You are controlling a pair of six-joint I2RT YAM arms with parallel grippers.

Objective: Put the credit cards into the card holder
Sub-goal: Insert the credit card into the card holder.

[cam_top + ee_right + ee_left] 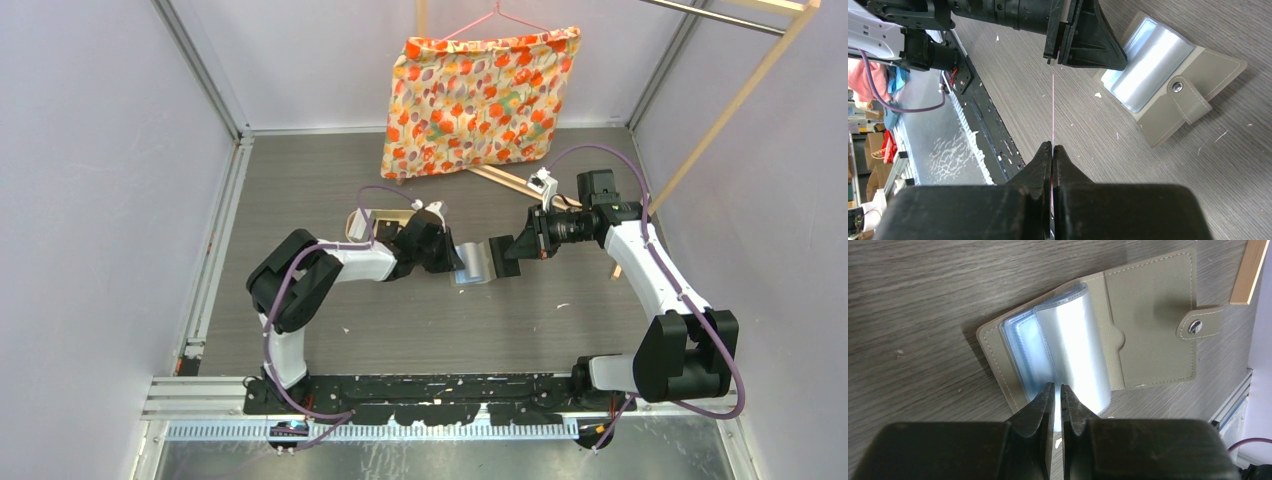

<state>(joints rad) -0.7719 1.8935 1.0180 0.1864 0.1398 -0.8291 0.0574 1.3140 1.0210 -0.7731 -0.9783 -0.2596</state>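
Observation:
The card holder (478, 266) (1153, 330) (1168, 115) lies open on the table, grey with a snap tab and bulging clear pockets (1075, 345). My left gripper (452, 258) (1058, 386) (1117, 60) is at the holder's near edge, its jaws pinched on the rim of one clear pocket. My right gripper (500, 258) (1053, 146) is shut on a credit card (1053, 110). That card shows edge-on as a thin pale line pointing toward the left gripper, short of the holder. No other credit cards are visible.
A tan tray (368, 222) sits behind the left arm. A flowered cloth (475, 95) hangs at the back, with a wooden rack (740, 90) to its right. A wooden strip (1250, 270) lies past the holder. The black base rail (420, 390) runs along the near edge.

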